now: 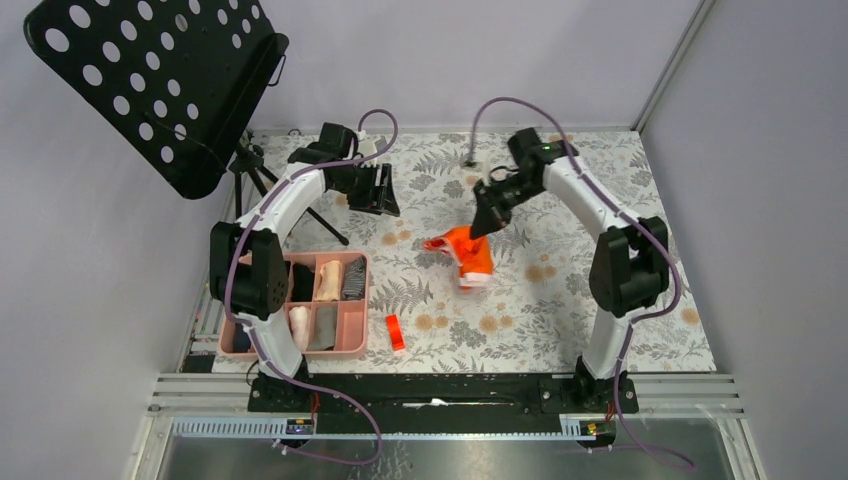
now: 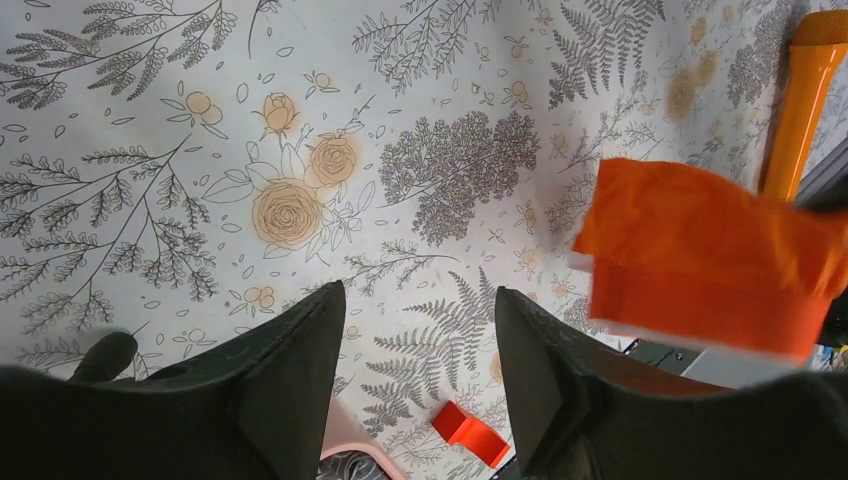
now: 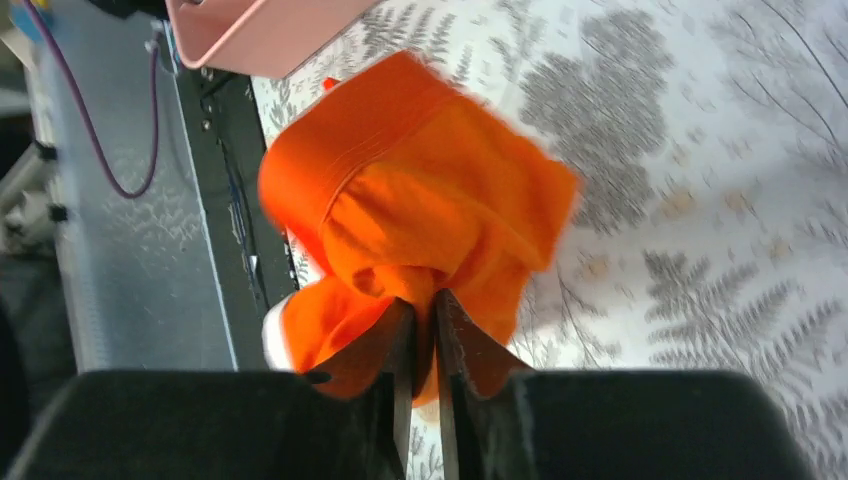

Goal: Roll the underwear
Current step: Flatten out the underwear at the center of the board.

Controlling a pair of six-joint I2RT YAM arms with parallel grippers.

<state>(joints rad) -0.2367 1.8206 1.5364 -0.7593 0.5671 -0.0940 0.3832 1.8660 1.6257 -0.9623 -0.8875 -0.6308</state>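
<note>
From above, you see your right gripper point(image 1: 487, 222) over the middle of the table point(image 1: 560, 300), closed on the top of the orange underwear point(image 1: 468, 255). The garment hangs from it in a bunch, down and toward the near edge. You cannot tell from here whether its lower end touches the patterned cloth. Your left gripper point(image 1: 385, 190) sits a little to the left of it, its fingers spread with nothing between them. The pink tray point(image 1: 358, 300) lies near the left arm's base with rolled garments point(image 1: 329, 280) in its compartments, and a small red block point(image 1: 395, 332) lies just beside its right wall. A perforated black stand point(image 1: 150, 80) fills the upper left corner.

From your left wrist, the fingers stand apart and empty above the floral cloth. The orange underwear point(image 2: 710, 265) shows at the right. An orange cylinder point(image 2: 800, 100) rises behind it, and the red block point(image 2: 468, 432) is low between the fingers.

From your right wrist, the fingers are pinched nearly together on a fold of the orange underwear point(image 3: 420, 190), which bulges out beyond the tips. The pink tray point(image 3: 250, 30) is at the top edge.
</note>
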